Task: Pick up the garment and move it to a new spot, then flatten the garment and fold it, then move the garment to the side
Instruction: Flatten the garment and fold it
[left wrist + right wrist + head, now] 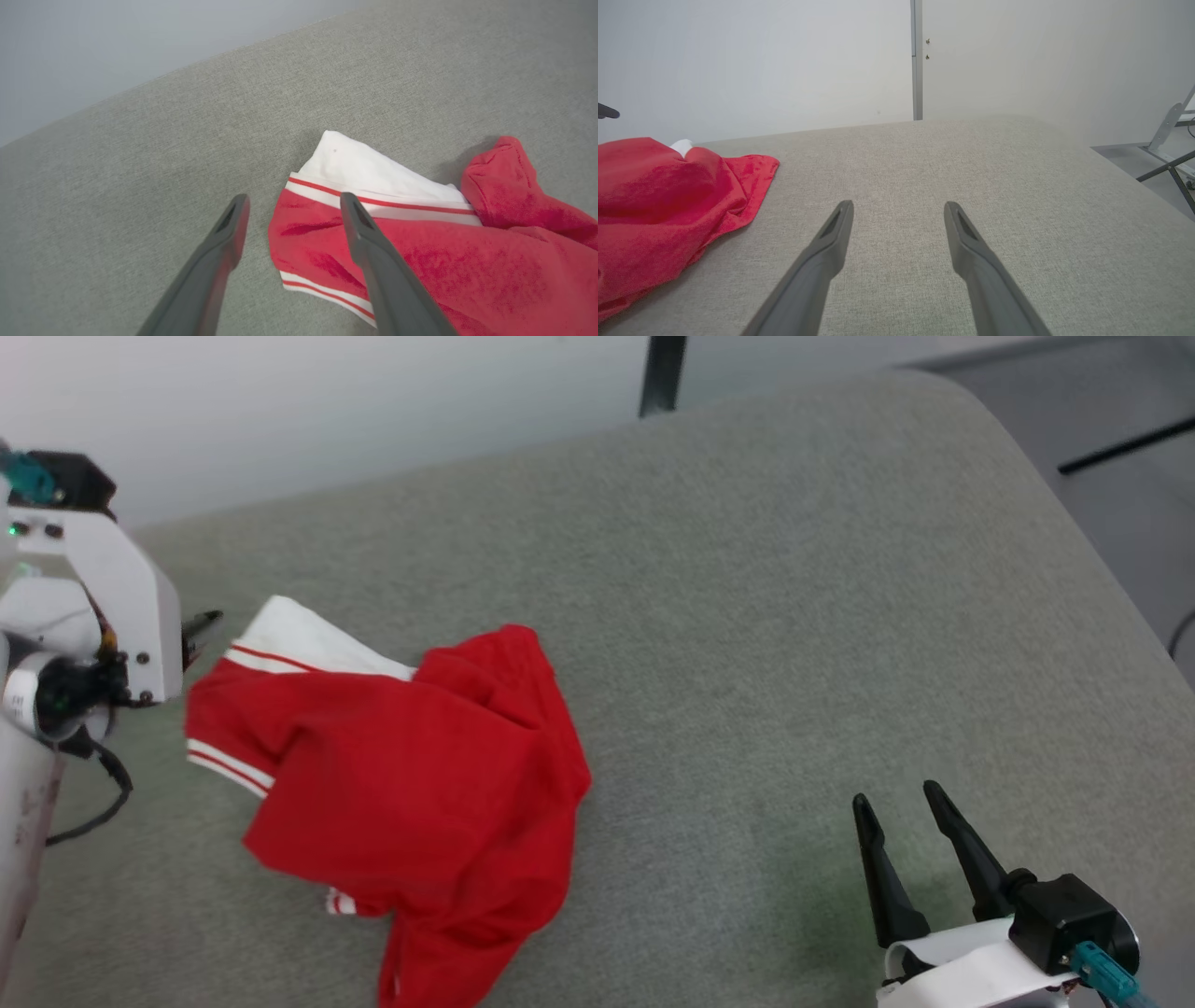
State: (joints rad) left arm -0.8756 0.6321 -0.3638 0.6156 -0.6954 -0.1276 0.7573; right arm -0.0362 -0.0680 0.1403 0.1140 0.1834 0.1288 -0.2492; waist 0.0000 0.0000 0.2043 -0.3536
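Observation:
The garment (411, 756) lies crumpled on the grey padded table (747, 616), left of centre: red cloth, a white sleeve and red-white striped trim face up, and no lettering shows. My left gripper (198, 633) is at the garment's left edge, mostly hidden behind its white wrist bracket. In the left wrist view this gripper (294, 199) is open, hovering over the striped corner of the garment (467, 261) with nothing between its fingers. My right gripper (896, 795) stands open near the front right, well clear of the cloth. In its own view the right gripper (899, 205) is over bare table, the garment (654, 200) far to the left.
The table's rounded far-right corner (980, 401) drops to a grey floor with a dark bar (1120, 448). A dark post (663, 373) stands against the pale wall behind. A black cable (93, 803) hangs from the left arm. A metal frame (1167, 140) stands beyond the table's right side.

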